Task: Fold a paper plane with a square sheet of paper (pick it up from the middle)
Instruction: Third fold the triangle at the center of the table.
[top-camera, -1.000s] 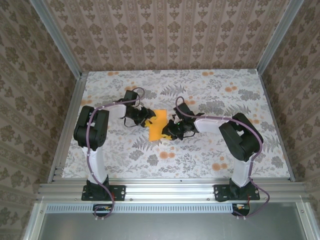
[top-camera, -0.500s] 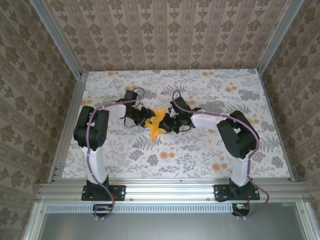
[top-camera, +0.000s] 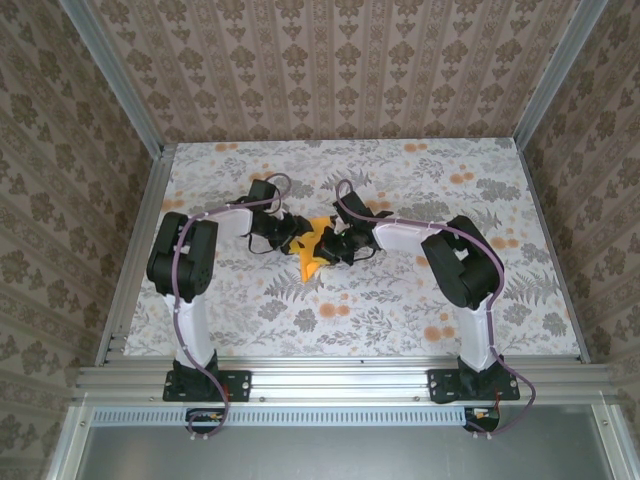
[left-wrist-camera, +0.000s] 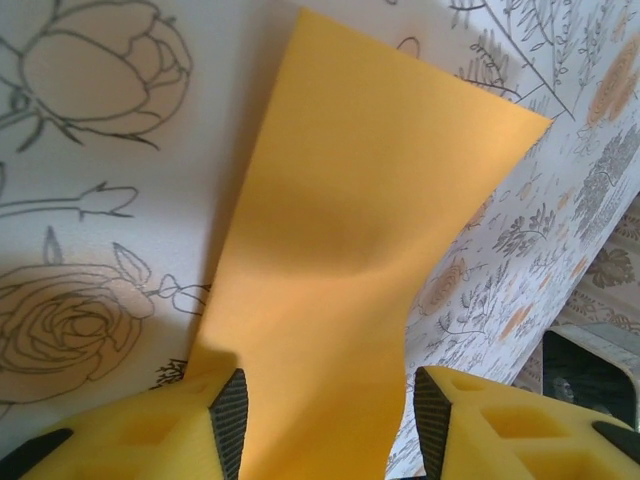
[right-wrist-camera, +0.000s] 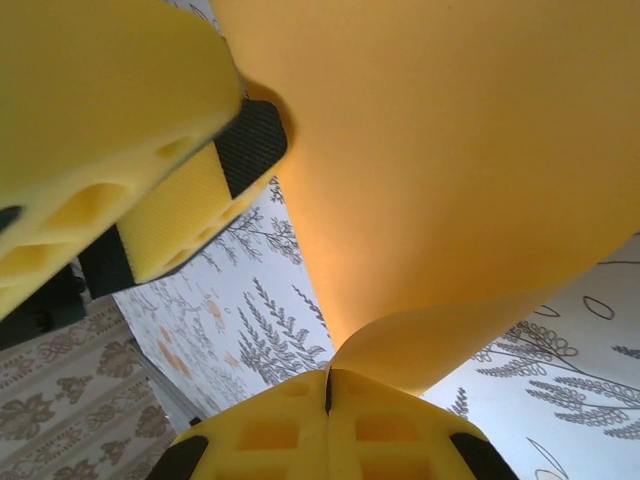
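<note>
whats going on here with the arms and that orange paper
Both arms meet over the middle of the floral table. The right gripper is shut on a curled edge of the square sheet of paper, which bows upward. The left gripper has its fingers apart with the sheet running between them. No finished plane yet.

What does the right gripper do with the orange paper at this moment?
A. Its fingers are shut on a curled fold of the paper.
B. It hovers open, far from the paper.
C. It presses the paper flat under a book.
A: in the right wrist view the right gripper has its fingers closed together at the bent fold of the square sheet of paper.
</note>
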